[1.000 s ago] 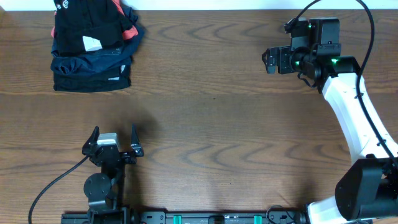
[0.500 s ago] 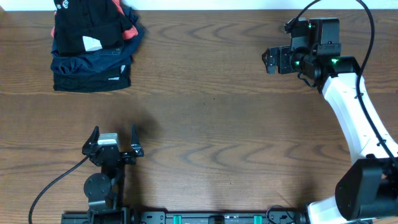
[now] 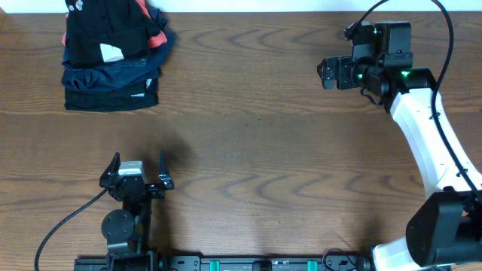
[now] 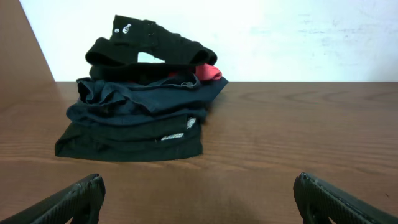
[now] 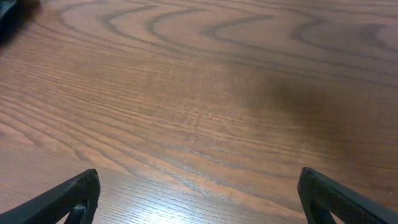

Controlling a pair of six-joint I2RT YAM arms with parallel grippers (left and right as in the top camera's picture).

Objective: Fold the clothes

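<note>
The black shirt with white logo lettering and a white tag lies bunched on top of a pile at the table's far left corner. In the left wrist view it tops the pile, straight ahead and well away from the fingers. My left gripper is open and empty near the front left edge, pointing at the pile; its fingers frame bare wood. My right gripper is open and empty at the far right, and its wrist view shows only table.
Under the black shirt lie a red-orange shirt and dark navy folded garments, also seen from the left wrist as red and navy layers. A white wall backs the wooden table.
</note>
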